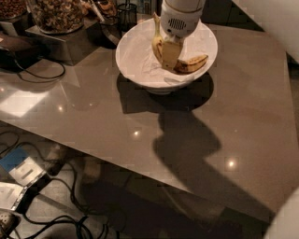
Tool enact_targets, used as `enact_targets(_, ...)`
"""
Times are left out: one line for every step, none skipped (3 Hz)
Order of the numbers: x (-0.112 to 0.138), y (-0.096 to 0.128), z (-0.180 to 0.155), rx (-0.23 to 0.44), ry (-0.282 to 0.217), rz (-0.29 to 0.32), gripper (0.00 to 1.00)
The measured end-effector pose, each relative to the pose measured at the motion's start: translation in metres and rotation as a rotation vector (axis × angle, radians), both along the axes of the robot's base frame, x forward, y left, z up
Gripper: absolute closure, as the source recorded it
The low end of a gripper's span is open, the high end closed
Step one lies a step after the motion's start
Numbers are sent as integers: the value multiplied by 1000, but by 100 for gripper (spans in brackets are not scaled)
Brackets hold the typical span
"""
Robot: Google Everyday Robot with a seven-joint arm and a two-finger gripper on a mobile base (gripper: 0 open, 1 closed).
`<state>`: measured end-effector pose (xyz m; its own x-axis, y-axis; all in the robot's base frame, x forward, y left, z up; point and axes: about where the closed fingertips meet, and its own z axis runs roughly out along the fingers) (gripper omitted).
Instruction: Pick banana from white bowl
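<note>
The white bowl (140, 60) stands at the far middle of the brown table. The yellow banana (192, 63) with brown spots is held just above the crumpled white paper in it, with its stem end pointing up at the left (156, 39). My gripper (170, 55) reaches down into the bowl from above. Its fingers are closed around the banana's middle and hide that part. The banana is lifted off the bowl's bottom.
Glass jars of nuts (56, 14) stand on a grey box (60, 44) at the far left, beside a black wire holder (126, 14). A black cable (37, 74) lies on the table's left. Cables and boxes (23, 170) lie on the floor below the front edge.
</note>
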<state>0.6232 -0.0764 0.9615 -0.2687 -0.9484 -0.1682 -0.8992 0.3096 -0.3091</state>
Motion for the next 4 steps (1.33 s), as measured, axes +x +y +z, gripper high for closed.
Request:
enact_targets(-2, -2, 3, 0, -7, -1, 100)
enact_targets(-5, 0, 18, -9, -54, -5, 100)
enact_targets(-40, -12, 45, 12, -127, -16, 100)
enact_targets(-41, -13, 45, 11, -129, -16, 100)
